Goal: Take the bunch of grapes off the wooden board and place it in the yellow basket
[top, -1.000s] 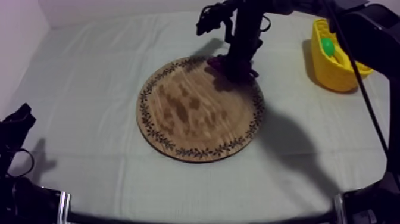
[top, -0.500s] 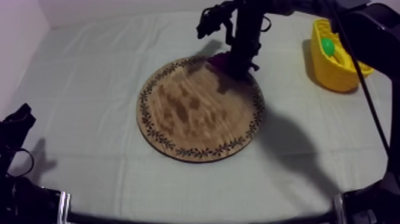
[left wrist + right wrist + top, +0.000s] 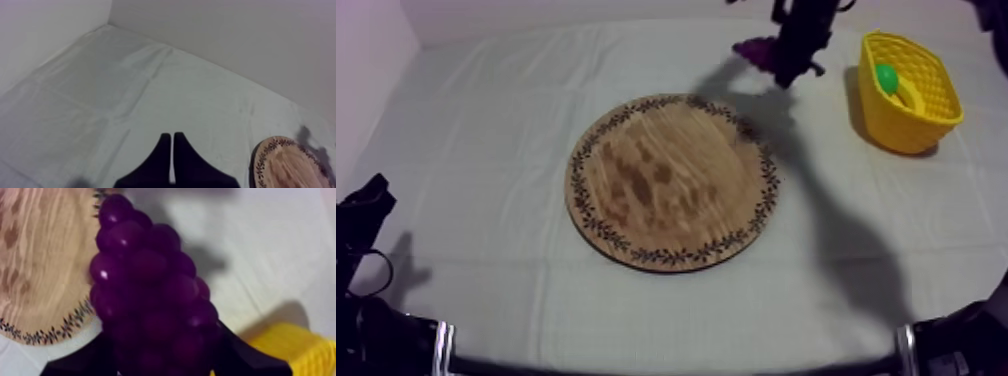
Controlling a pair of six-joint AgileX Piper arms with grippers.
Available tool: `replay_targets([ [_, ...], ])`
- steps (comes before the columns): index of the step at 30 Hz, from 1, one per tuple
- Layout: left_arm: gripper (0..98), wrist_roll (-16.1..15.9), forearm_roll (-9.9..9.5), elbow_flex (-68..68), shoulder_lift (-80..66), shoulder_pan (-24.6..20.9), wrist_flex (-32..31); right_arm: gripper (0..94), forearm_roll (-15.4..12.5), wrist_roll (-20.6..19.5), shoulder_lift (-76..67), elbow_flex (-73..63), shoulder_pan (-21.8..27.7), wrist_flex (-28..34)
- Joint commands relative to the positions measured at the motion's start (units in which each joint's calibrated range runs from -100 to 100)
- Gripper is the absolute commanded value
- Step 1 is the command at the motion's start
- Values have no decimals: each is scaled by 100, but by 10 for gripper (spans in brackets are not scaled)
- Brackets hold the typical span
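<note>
R end effector is gripping the bunch of grapes, fingers closed round it, hanging above the table. Wooden board rim is lying just beside it, yellow basket farther off. L end effector is sitting closed, empty, near board edge.

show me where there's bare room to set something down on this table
The wooden board is bare all over. The cloth is open to the board's left and along the near edge. Crowded: the far right, where the right claw holds the bunch of grapes near the yellow basket.
</note>
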Motion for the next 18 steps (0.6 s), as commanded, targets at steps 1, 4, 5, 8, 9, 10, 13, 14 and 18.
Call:
replay_targets([
  [1,0,0,1,4,3,-1,3,192,-61,-15,-555,-26,347,106],
  [4,0,0,1,4,3,-1,3,195,-93,-77,-822,-176,703,239],
  [5,0,0,1,4,3,-1,3,197,-90,-101,-871,-237,821,262],
  [8,0,0,1,4,3,-1,3,205,-53,-150,-903,-370,1166,294],
  [9,0,0,1,4,3,-1,3,207,-26,-165,-883,-382,1269,286],
  [10,0,0,1,4,3,-1,3,209,11,-182,-850,-377,1365,265],
  [13,0,0,1,4,3,-1,3,219,144,-280,-708,-303,1603,110],
  [14,0,0,1,4,3,-1,3,226,183,-314,-651,-259,1667,26],
  [18,0,0,1,4,3,-1,3,288,321,-470,-415,-110,1830,-336],
])
